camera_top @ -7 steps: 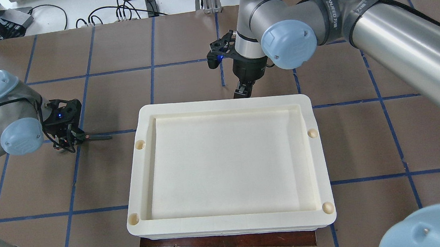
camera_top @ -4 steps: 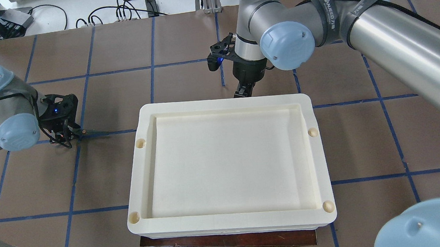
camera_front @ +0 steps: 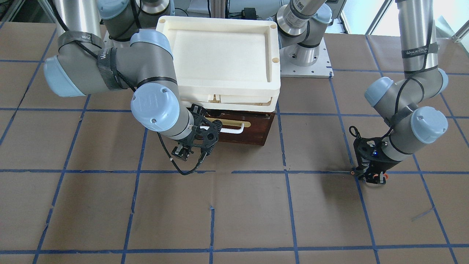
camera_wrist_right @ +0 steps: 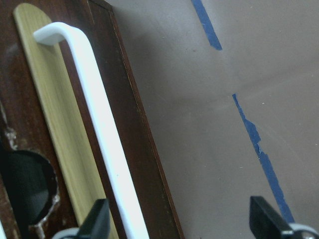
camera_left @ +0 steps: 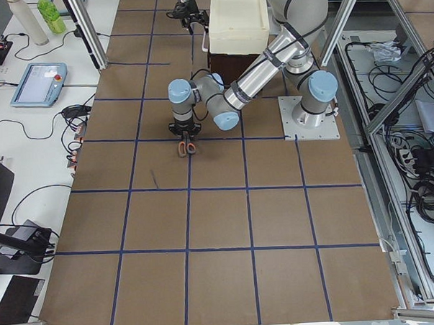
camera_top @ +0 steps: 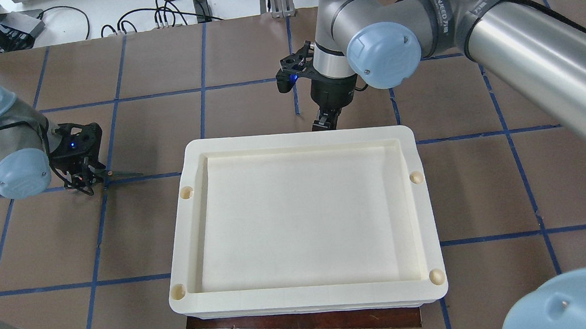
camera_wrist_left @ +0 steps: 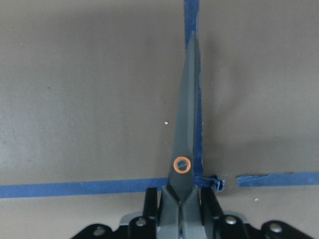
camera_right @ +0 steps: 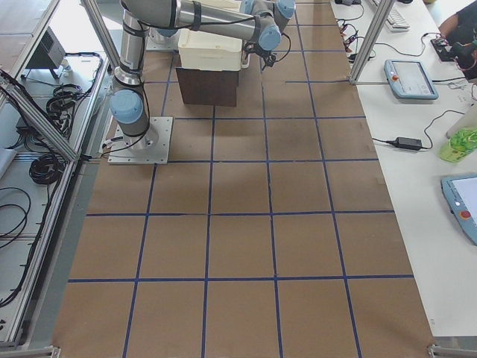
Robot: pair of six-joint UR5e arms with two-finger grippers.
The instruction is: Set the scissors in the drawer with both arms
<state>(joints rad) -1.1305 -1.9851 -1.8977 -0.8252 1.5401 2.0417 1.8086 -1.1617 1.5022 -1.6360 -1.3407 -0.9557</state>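
Note:
My left gripper (camera_top: pixel 93 174) is shut on the scissors (camera_top: pixel 123 173) at the handle end. The dark blades point toward the cream trays, low over the table. In the left wrist view the blades (camera_wrist_left: pixel 187 114) run straight out from the shut fingers (camera_wrist_left: pixel 152 204). The red-orange loops show in the front view (camera_front: pixel 384 176). The dark wooden drawer (camera_front: pixel 256 132) sits closed under the trays. My right gripper (camera_front: pixel 211 129) is open at the drawer's front. The white bar handle (camera_wrist_right: pixel 94 124) runs just inside one finger (camera_wrist_right: pixel 97 221).
Stacked cream plastic trays (camera_top: pixel 296 137) lie on top of the drawer box and hide it from above. Blue tape lines cross the brown table (camera_top: pixel 486 184). Cables and boxes lie beyond the far edge (camera_top: pixel 163 14).
My left gripper has moved a little to the left and away from the robot, carrying the scissors with it. The right gripper has stayed at the drawer front.

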